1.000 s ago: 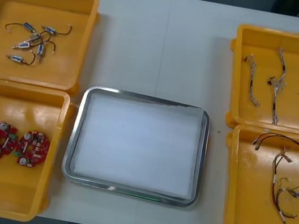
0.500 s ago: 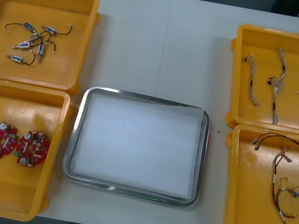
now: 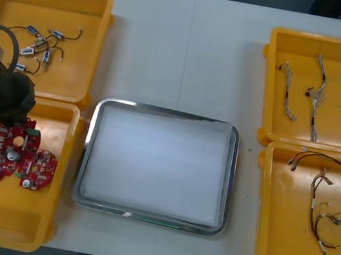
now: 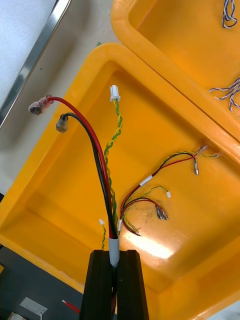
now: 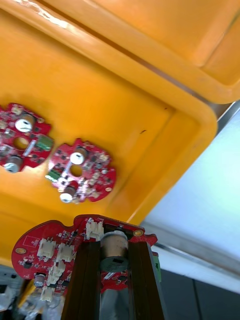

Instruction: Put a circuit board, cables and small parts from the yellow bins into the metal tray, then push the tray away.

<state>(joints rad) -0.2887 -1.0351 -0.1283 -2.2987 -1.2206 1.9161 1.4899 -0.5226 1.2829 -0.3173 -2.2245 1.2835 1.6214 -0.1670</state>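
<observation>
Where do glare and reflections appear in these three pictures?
Front view: the rim of the metal tray glints along its near edge. Right wrist view: a glare patch on the yellow bin floor, close to the right gripper, shut on a cable. Left wrist view: a glare streak on a bin rim, beyond the left gripper, which holds a circuit board.

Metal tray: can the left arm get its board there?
Probably yes. The left gripper holds a circuit board above the near left yellow bin, next to the metal tray; just the bin's wall lies between. Right gripper holds cables over another bin.
</observation>
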